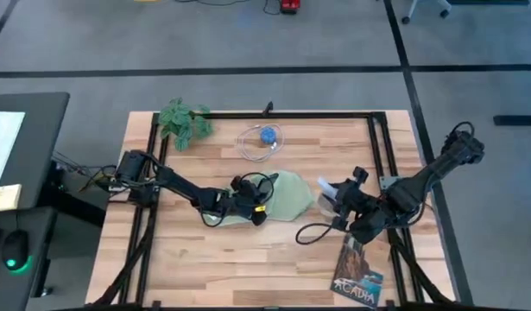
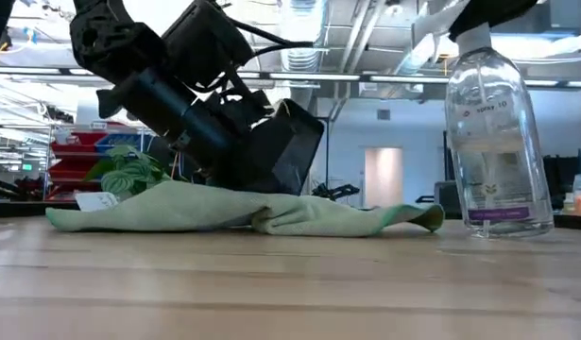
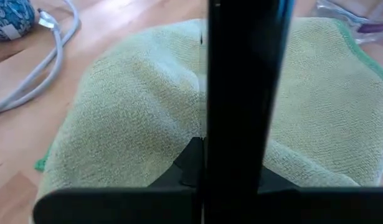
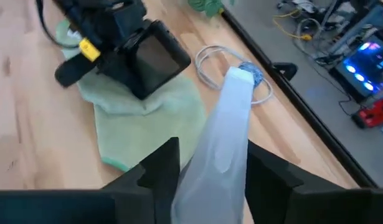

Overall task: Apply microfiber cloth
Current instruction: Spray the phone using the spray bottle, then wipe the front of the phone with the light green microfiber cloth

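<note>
Microfiber cloth (image 1: 287, 197) lies bunched beside the spray bottle (image 2: 494, 142); the left gripper (image 1: 248, 206) presses onto it, jaw state hidden. Right gripper (image 4: 210, 165) clasps the bottle. I'd keep the pressure flat and wipe slowly.

We see a robotics lab or workshop. A wooden table (image 1: 248, 259) stands on grey floor marked with black tape lines (image 1: 248, 71), under exposed ceiling ducts (image 2: 309, 38). Red parts bins (image 2: 77, 151) and lit electronics (image 4: 359, 59) sit behind it.

The left gripper (image 1: 255, 206) hides the microfiber cloth's (image 1: 287, 195) middle; jaws unreadable.
</note>
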Motion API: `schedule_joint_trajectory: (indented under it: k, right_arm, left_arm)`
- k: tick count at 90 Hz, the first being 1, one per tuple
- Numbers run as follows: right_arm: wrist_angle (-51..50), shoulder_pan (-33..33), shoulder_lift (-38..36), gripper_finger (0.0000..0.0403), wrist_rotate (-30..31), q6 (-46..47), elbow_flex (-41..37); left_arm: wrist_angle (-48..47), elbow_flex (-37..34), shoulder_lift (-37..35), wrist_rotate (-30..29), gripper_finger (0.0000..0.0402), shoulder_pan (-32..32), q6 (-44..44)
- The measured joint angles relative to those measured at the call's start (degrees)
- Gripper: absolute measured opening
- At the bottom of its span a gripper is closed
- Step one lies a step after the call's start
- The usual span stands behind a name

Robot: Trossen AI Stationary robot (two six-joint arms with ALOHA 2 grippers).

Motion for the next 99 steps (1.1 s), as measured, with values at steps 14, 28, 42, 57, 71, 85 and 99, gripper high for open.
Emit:
schedule_joint_trajectory:
  k: [14,28,42,57,71,85,99]
  right_arm:
    - [-3.7,0.6,-1.8,0.0206,-1.3,0.8,-0.2]
    - [-8.9,0.7,-3.2,0.0227,-3.7,5.0,-0.2]
    - [-11.5,1.4,-4.9,0.0227,-4.0,3.5,-0.2]
    - [-11.5,1.5,-7.7,0.0227,-5.2,-0.6,3.0]
    - [-9.7,1.5,-10.2,0.0227,-5.1,-5.5,7.1]
    - [6.3,1.5,-9.3,0.0227,-6.3,-17.9,8.3]
    - [25.2,-0.1,-1.9,0.0227,-12.0,-31.7,8.3]
  left_arm:
    - [-2.3,0.1,-0.1,-0.5,0.0007,-0.4,-2.3]
    - [-5.0,0.1,-0.2,-3.0,0.0007,-2.1,-4.1]
    - [-5.3,0.1,-0.2,-3.7,0.0007,-3.4,-4.2]
    - [-5.3,0.0,-0.2,-3.7,0.0009,-3.5,-4.3]
    - [-5.3,0.0,-0.2,-3.8,0.001,-3.5,-4.4]
    - [-5.3,0.0,-0.2,-3.8,0.0011,-3.6,-4.8]
    - [-5.5,0.0,-0.1,-4.0,0.0011,-4.1,-4.8]
